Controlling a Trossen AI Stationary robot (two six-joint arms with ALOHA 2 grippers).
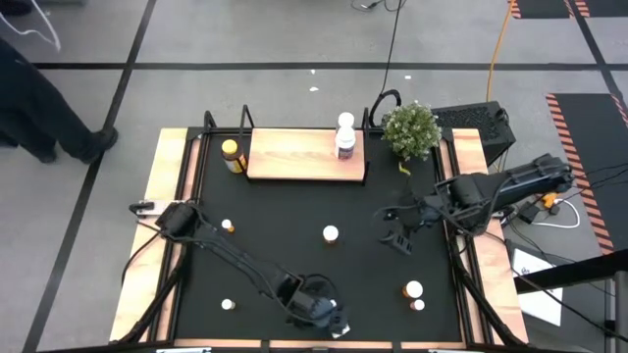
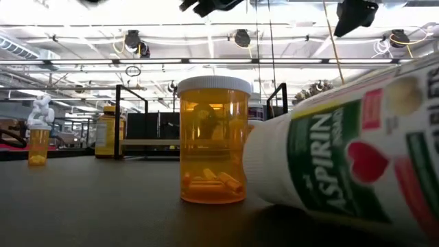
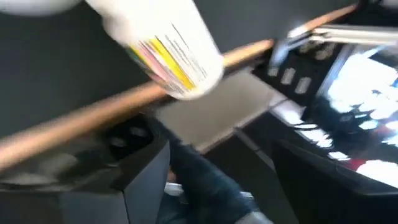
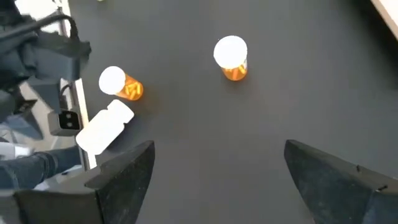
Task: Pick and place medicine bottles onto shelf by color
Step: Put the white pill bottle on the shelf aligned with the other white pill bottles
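The left gripper sits at the near edge of the surface, its fingers open near a white bottle. In the left wrist view that bottle lies slanted beyond the fingertips, showing a yellow-striped label too blurred to read. The high view shows only a pale spot at the fingertips.

The right gripper hovers over the right half of the mat, fingers spread wide around nothing. Its wrist view shows an upright amber bottle with a white cap, another amber bottle, and a white bottle lying on its side just beside it.

The low view alone gives writing: the lying white bottle reads "ASPIRIN" in white on green beside a red heart, long axis along the surface, next to an upright amber bottle holding capsules.

On the shelf, two white bottles stand upright near its right end; a yellow-lidded jar stands just off its left end.
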